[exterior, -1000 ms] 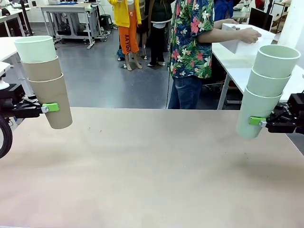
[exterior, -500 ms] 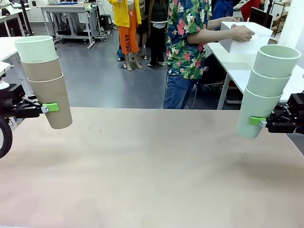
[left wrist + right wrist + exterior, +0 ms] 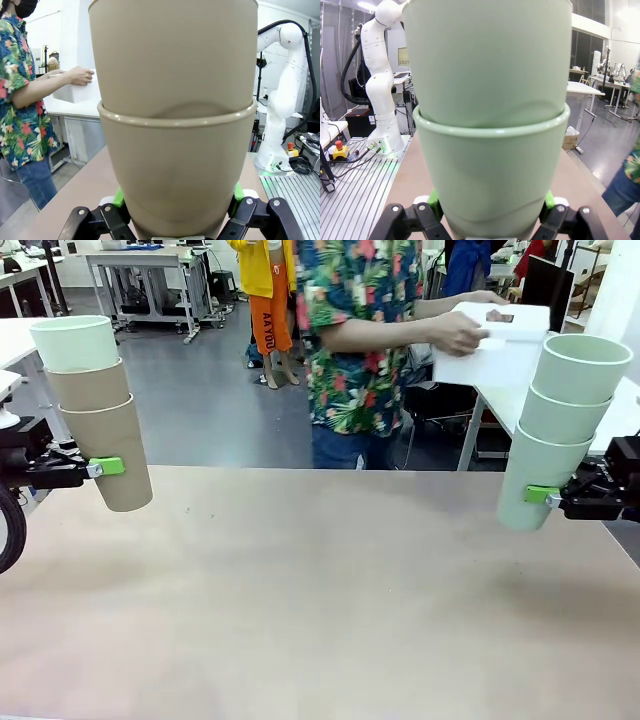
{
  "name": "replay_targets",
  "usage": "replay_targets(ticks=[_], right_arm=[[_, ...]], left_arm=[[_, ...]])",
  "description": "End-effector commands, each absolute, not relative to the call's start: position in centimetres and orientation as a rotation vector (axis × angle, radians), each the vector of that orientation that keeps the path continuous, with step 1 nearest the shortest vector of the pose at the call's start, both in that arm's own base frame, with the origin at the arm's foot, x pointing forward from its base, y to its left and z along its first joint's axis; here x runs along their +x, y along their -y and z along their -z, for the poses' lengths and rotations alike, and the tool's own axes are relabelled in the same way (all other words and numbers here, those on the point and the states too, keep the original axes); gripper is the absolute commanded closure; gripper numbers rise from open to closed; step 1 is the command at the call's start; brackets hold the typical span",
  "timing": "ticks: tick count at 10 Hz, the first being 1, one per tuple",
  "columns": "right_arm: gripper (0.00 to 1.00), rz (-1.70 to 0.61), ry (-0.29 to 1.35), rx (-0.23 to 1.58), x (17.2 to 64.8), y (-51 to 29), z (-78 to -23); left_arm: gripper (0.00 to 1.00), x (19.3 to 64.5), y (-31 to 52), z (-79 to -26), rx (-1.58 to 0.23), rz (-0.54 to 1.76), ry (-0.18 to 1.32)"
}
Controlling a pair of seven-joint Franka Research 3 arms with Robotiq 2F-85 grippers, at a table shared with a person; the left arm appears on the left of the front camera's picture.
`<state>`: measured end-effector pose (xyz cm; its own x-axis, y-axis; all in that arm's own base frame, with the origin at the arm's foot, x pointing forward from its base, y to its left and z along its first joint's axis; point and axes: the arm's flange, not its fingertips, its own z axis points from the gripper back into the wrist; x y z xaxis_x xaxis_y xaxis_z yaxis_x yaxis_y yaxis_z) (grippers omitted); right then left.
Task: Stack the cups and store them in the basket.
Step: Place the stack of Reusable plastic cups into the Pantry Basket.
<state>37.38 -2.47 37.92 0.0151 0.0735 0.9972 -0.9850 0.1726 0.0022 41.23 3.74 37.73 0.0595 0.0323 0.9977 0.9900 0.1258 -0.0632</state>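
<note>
At the left edge of the front view my left gripper (image 3: 108, 467) is shut on a stack of cups (image 3: 95, 410): two tan-brown ones with a pale mint one on top, held above the table. The left wrist view has that tan stack (image 3: 175, 125) close up between the green pads (image 3: 118, 197). On the right side my right gripper (image 3: 540, 495) is shut on a stack of three mint cups (image 3: 560, 430), also off the table, seen close in the right wrist view (image 3: 490, 125). Behind the table a person carries the white basket (image 3: 492, 345) with both hands (image 3: 458, 332) on it.
The brown table (image 3: 320, 600) lies bare between the two stacks. The person in a floral shirt (image 3: 355, 340) stands at the far edge, centre. A white side table (image 3: 500, 390) stands behind on the right. The other arm's white base (image 3: 282, 100) rises past the table's end.
The person has walked left along the far edge, lifting the white basket off the side table and carrying it leftward. Both grippers and their cup stacks have not moved.
</note>
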Motion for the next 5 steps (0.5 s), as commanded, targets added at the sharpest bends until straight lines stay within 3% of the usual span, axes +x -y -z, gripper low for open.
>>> replay_targets(ticks=[1,5], right_arm=[[0.15,-1.117,1.233,1.024,37.36,2.49,-38.22],[0.15,-1.117,1.233,1.024,37.36,2.49,-38.22]], left_arm=[[0.15,41.15,-3.68,-38.23,-1.164,1.067,1.251],[0.15,41.15,-3.68,-38.23,-1.164,1.067,1.251]])
